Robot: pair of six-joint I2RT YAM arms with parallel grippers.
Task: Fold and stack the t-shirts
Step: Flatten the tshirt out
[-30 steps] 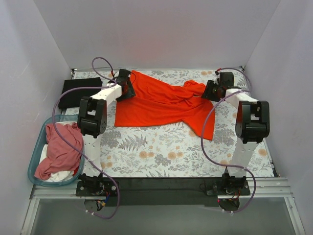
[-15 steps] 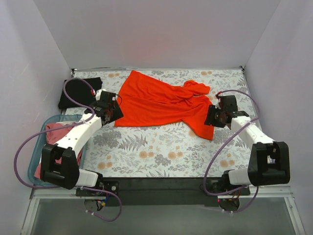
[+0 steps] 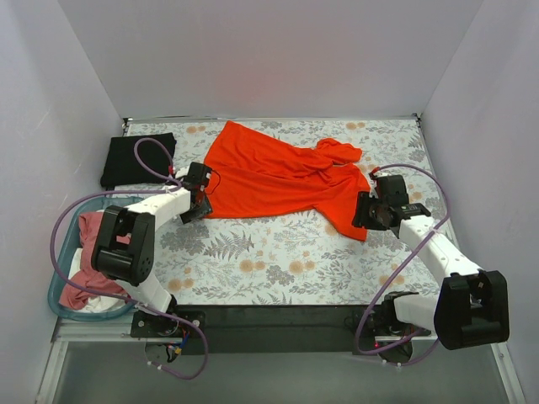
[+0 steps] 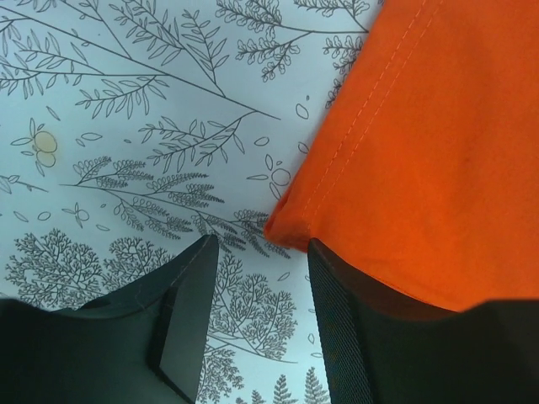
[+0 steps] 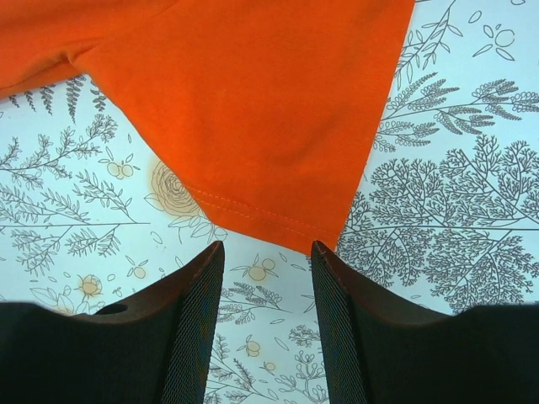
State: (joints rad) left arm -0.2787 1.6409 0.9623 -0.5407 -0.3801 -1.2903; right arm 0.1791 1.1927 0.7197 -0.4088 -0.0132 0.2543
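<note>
The bright orange-red cloth t-shirt lies spread on the far half of the floral-print table cover. My left gripper is at the shirt's near left corner with its jaws apart, and the corner is only just inside one finger. My right gripper is at the near right corner, also released, with bare table between its fingers. Neither has cloth. I'd ease each one forward until the stitched edge sits deep in the jaws. Then I'd close both together and lift evenly, keeping the edge taut.
</note>
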